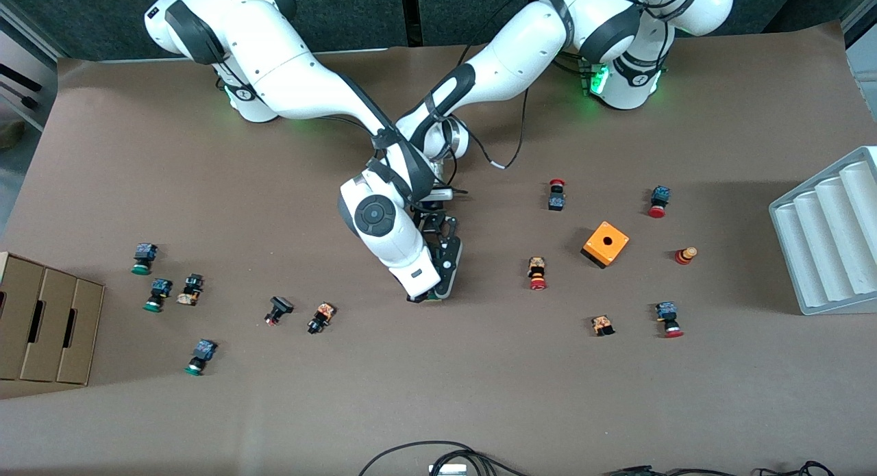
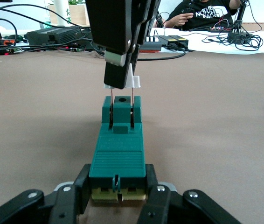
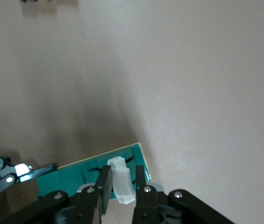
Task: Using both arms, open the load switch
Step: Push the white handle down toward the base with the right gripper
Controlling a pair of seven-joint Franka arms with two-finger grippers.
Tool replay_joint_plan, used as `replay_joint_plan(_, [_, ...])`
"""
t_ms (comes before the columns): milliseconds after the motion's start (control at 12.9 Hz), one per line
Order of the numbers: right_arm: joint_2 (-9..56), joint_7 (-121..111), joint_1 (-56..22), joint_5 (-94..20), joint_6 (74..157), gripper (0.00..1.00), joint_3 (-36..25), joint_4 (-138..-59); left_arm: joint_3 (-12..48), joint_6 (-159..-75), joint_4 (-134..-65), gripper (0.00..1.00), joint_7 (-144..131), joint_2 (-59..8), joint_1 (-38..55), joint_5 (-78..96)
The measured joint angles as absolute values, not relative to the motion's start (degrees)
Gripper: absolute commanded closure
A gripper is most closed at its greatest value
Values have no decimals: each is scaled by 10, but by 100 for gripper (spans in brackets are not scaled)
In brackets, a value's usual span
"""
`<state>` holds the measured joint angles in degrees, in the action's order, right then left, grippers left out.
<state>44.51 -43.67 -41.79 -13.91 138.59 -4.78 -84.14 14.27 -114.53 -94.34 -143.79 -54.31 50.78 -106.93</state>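
Observation:
The load switch, a slim dark-green bar, lies mid-table, and only a green sliver of it shows under the two hands in the front view. My left gripper is shut on one end of it, a finger on each side. My right gripper comes down from above and is shut on the white sliding piece. That white piece stands raised above the switch's other end, with two thin metal pins showing between it and the green body.
Small red- and green-capped push buttons lie scattered toward both ends of the table. An orange cube box sits toward the left arm's end, a white ribbed tray at that edge, and a cardboard box at the right arm's edge.

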Motion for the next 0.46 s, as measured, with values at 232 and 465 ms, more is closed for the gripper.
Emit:
replay_joint_plan(232, [442,-436,-419,-139,1377,73,-48,-842,143,-1145,-943,51,-1438,-543,508,-1069])
replay_joint_plan(465, [434,-433,-419,-139,1363,73,-48,-843,143,-1145,-943,51,-1438,-543,508,-1070])
